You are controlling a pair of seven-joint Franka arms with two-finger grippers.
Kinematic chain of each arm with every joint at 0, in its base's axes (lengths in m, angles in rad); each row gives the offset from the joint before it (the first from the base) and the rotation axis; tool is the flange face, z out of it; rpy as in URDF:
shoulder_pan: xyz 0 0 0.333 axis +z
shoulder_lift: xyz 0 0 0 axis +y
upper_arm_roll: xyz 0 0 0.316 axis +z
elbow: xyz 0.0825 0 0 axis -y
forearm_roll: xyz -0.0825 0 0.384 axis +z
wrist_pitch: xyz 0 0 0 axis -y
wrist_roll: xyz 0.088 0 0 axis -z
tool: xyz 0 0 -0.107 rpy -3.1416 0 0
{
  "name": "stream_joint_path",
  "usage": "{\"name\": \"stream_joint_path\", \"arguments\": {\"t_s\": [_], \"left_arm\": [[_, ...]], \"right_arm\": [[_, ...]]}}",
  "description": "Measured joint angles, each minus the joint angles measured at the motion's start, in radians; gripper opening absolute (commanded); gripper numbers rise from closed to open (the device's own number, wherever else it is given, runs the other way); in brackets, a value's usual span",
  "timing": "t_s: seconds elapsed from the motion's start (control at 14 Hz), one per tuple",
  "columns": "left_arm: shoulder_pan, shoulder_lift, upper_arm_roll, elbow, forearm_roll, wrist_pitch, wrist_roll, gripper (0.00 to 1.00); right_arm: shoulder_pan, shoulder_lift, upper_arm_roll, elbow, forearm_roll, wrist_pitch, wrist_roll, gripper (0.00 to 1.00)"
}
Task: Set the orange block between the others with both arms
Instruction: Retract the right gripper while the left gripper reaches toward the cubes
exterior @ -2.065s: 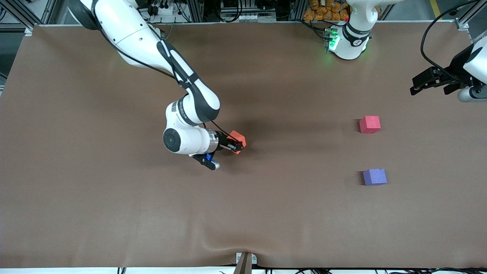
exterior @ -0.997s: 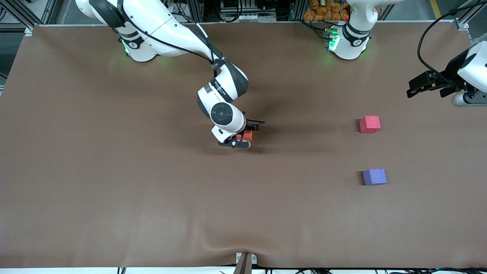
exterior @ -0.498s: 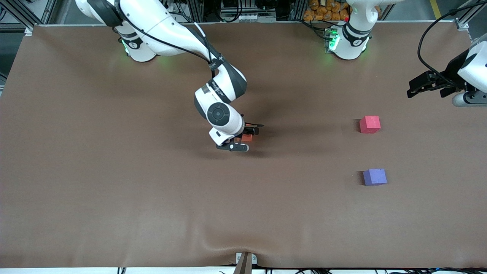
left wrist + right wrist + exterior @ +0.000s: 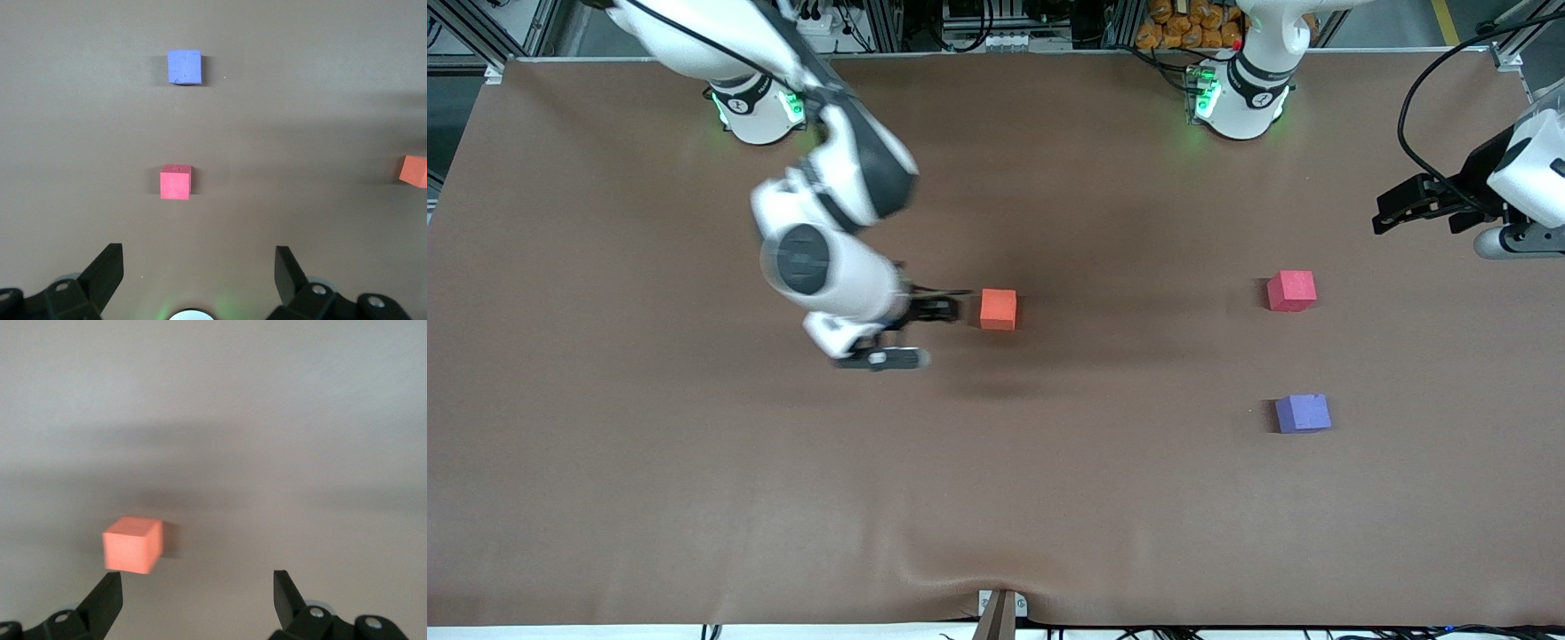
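- Your orange block (image 4: 998, 308) sits free on the table (image 4: 694, 489), well toward the right arm's end from the red-pink cube (image 4: 1291, 290) and purple-blue cube (image 4: 1303, 413).
- Your right gripper (image 4: 934, 324), fingers spread, is pulling up and away from it, holding nothing.
- Your left gripper (image 4: 1405, 203) waits spread wide near the table's end.
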Motion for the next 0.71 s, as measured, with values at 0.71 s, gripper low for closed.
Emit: {"name": "stream_joint_path", "arguments": {"t_s": [0.71], "left_arm": [[-0.002,0.016,0.0,0.002,0.024,0.012,0.0,1.0]], "right_arm": [[-0.35,-0.433,-0.012,-0.174,-0.086,-0.221,-0.304,1.0]]}}
